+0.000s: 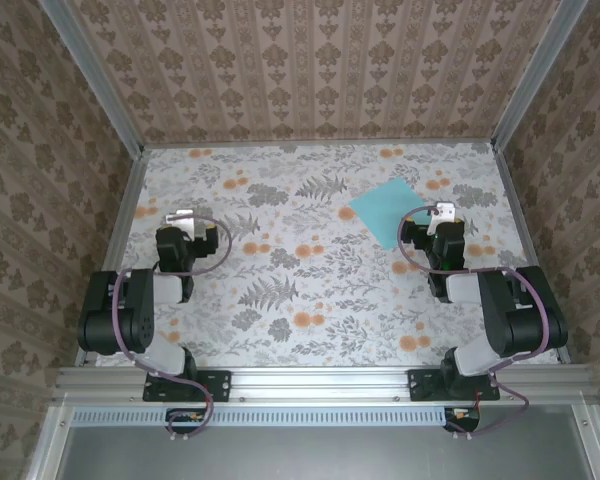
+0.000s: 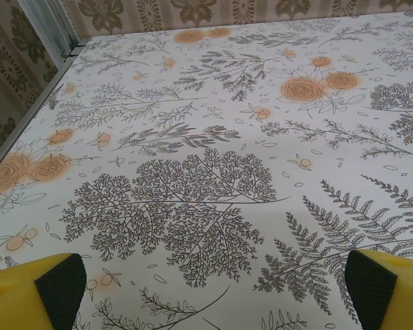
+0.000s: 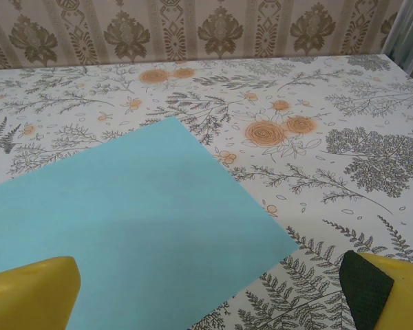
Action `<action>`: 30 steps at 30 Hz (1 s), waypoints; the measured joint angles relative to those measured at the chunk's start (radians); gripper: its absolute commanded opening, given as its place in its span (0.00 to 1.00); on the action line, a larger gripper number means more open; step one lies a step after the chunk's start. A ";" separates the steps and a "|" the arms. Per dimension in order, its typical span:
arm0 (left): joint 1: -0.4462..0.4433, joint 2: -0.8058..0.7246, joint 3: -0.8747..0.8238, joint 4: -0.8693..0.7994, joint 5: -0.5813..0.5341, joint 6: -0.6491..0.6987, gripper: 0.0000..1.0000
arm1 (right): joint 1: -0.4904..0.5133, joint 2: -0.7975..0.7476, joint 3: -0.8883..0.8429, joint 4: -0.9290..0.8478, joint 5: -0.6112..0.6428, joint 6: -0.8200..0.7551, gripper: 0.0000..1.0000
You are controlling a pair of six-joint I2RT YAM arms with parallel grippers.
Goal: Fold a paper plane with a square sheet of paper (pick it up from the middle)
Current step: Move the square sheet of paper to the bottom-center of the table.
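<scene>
The square sheet of paper (image 1: 385,209) is light teal and lies flat and unfolded on the floral tabletop, right of centre toward the back. In the right wrist view the sheet (image 3: 131,220) spreads across the left and middle, one corner pointing right. My right gripper (image 1: 442,212) hovers at the sheet's right edge, open, with nothing between its yellow fingers (image 3: 27,295); its midpoint (image 3: 210,299) is over the paper's near part. My left gripper (image 1: 183,217) is far to the left, open over bare tabletop (image 2: 213,292), holding nothing.
The floral table (image 1: 310,290) is enclosed by patterned walls on three sides with aluminium posts (image 1: 90,75) at the back corners. A metal rail (image 1: 320,380) runs along the near edge where both arm bases are bolted.
</scene>
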State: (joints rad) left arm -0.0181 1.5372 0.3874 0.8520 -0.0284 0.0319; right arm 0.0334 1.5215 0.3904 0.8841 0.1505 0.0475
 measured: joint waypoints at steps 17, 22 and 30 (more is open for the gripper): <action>0.000 0.000 0.000 0.000 0.000 0.000 1.00 | 0.000 0.000 0.000 0.000 0.000 0.000 1.00; 0.000 0.000 0.000 0.001 0.000 0.000 1.00 | 0.000 0.000 0.000 0.000 0.000 0.000 1.00; -0.015 -0.134 -0.032 -0.044 -0.056 -0.001 1.00 | 0.005 -0.186 0.037 -0.240 0.026 0.012 1.00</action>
State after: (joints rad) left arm -0.0330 1.4036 0.3550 0.8078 -0.0841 0.0311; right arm 0.0383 1.3354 0.4271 0.6437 0.1761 0.0597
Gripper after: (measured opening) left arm 0.997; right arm 0.998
